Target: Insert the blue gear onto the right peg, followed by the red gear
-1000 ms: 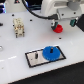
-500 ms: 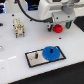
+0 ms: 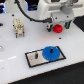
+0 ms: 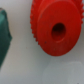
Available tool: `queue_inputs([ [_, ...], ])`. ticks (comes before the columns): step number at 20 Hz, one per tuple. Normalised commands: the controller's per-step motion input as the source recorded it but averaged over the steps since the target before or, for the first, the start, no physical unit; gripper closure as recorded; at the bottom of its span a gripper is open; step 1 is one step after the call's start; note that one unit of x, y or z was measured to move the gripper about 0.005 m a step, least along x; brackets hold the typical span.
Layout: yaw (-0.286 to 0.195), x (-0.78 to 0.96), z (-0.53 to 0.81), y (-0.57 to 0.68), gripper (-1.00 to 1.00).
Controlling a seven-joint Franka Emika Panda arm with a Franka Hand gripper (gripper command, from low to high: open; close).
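**Blue gear seated, lining up on the red one**

I have the tool (image 3: 56, 23) down around the red gear (image 3: 59, 27), which is lying flat on the white worktop (image 3: 15, 55) toward its far edge. In the exterior view the fingers are on either side of the red gear, and the wrist view shows one of them, so I can tell that the tool is spread. The wrist camera is looking straight down onto the red gear (image 4: 56, 30), hub hole facing up, which I am judging to be the reason for this pose: centring before the grip. The blue gear (image 3: 51, 52) is sitting on the dark base plate (image 3: 36, 58) nearer the front edge, apparently already on its peg. A beige fixture (image 3: 19, 27) is standing well apart, uninvolved.
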Motion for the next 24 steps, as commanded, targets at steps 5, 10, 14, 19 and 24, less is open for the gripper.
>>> queue_inputs([
  [5, 0.000, -0.10, -0.08, -0.06, 1.00],
  [10, 0.000, 0.07, 0.24, 0.00, 1.00],
  [14, 0.000, 0.30, 0.51, -0.02, 1.00],
  [19, 0.000, 0.45, 0.52, -0.16, 1.00],
  [24, 0.000, 0.61, 0.47, -0.24, 1.00],
])
